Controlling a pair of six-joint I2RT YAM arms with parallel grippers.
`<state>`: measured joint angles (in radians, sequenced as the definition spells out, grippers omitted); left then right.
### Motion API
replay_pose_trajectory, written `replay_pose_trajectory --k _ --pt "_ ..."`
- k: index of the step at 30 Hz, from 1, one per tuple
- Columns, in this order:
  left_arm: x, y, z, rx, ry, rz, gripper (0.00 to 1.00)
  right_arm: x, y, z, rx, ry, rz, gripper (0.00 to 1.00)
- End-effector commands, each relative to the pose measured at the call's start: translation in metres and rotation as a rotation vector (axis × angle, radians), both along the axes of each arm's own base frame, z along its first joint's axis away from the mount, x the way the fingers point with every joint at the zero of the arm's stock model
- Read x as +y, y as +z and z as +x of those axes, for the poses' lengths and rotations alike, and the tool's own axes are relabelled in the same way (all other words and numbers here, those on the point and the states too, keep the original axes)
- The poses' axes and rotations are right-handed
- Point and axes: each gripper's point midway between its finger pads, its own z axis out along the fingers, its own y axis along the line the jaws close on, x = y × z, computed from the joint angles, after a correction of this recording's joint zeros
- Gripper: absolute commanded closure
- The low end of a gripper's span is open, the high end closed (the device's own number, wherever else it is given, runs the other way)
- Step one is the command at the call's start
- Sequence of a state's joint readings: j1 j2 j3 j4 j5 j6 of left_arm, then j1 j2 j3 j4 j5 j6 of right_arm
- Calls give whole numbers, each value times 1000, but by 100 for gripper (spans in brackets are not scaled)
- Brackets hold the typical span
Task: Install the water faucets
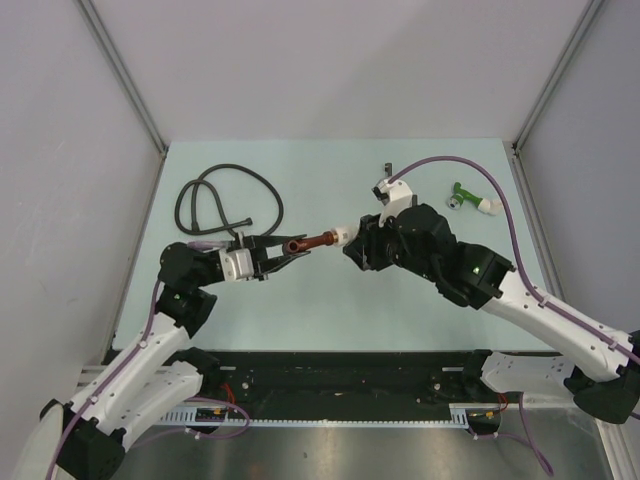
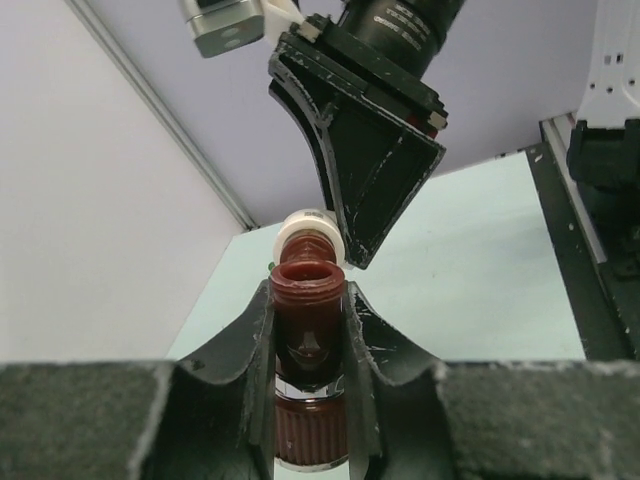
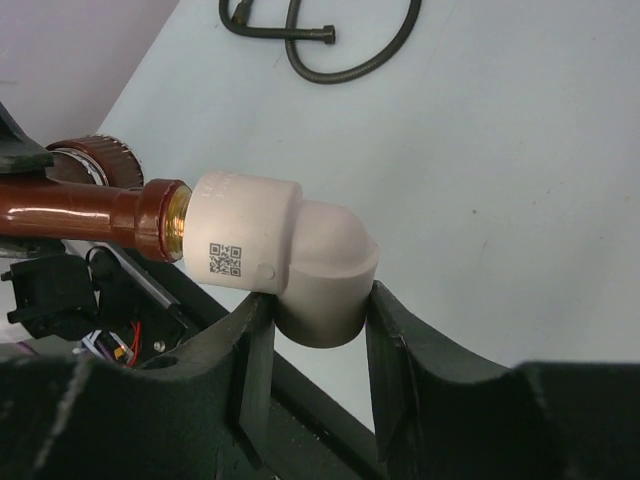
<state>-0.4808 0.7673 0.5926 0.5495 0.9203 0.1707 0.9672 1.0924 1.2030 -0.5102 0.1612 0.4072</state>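
At the far left of the table (image 1: 330, 310) the coiled black hose (image 1: 225, 200) lies loose, not part of the job and untouched.

Next comes the left gripper (image 1: 290, 248), held above the table and pinching the body of the copper faucet (image 1: 315, 241). In the left wrist view its 2 fingers (image 2: 250, 360) press on either side of the dark red barrel, just below the threaded mouth.

The faucet lies level in the air between the 2 arms, and its right end enters the white elbow (image 1: 343, 235). The right wrist view shows a band of brass thread exposed between the faucet's collar and the elbow's mouth. I judge the joint started but not fully seated, though how deep it sits cannot be seen.

The right gripper (image 1: 352, 242) clamps that elbow. Its fingers (image 3: 255, 350) squeeze the rounded bend from both sides.

Far right, well apart from both arms, the green faucet (image 1: 462, 197) lies on the table with a white fitting at its right end, and nothing holds it.

So, by my reckoning, 1 faucet is mid-assembly with some turning left. The green 1 looks already joined to its fitting, but whether it needs more work I cannot tell.
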Motion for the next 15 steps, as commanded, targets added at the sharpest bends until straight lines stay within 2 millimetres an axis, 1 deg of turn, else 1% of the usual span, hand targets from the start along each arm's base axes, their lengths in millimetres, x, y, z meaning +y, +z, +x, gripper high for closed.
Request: replay_pose_trajectory --k 1,6,7,8,9,11,13,14,15 --pt "-9 -23 -33 -120 -182 126 100 25 62 -6 -57 96 213 100" --pt "-9 -26 -35 -130 -192 154 100 22 57 -2 -40 93 203 100" --pt "-8 -27 -35 -130 -189 159 100 24 57 -6 -32 118 207 100" --pt "-8 -33 -35 -145 -194 185 100 24 57 -6 -30 122 207 100" --pt "-8 -34 -36 -166 -202 198 100 25 56 -6 -24 132 205 100" --pt "-7 -44 -36 -176 -204 229 100 25 54 -6 -17 142 203 100" --pt "-7 -43 -36 -178 -210 244 100 24 53 -6 -13 147 200 100" --pt "-6 -49 -36 -165 -210 266 100 25 52 -7 -9 155 201 100" --pt "-5 -48 -35 -168 -208 273 100 26 51 -7 -5 160 197 100"
